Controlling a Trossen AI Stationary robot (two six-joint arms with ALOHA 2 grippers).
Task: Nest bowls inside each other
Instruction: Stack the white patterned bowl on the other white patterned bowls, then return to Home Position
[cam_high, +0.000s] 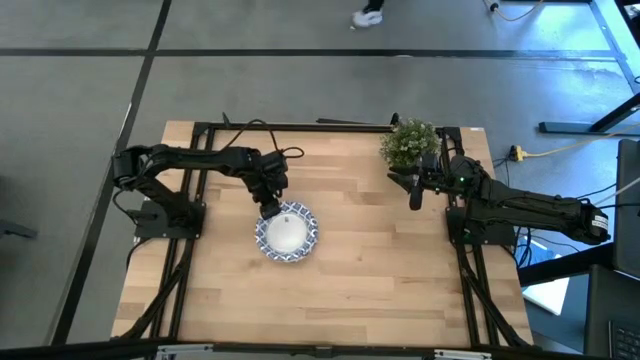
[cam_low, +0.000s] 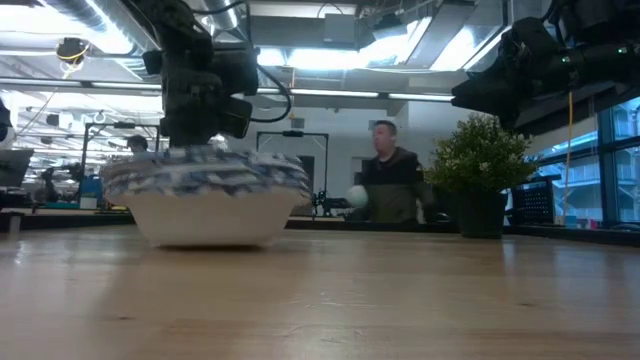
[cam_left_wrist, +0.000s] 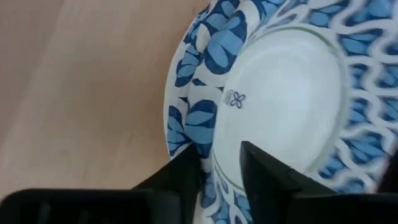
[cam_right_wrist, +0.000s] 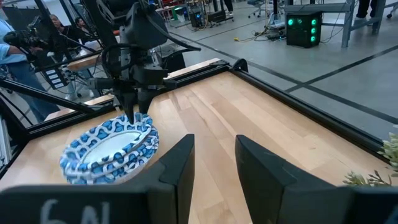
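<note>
Left gripper (cam_high: 271, 208): I see its fingers slightly parted, straddling the bowls' (cam_high: 288, 233) rim.
Right gripper (cam_high: 413, 192): I see it parted, empty, beside the potted plant (cam_high: 409, 143).

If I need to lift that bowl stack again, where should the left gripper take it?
By the rim. The bowl stack sits upright and shallow, so its blue-patterned lip is the only thin edge. Come down from above on the side nearest the left gripper, one finger inside and one outside, as its fingers straddle the rim now.
</note>
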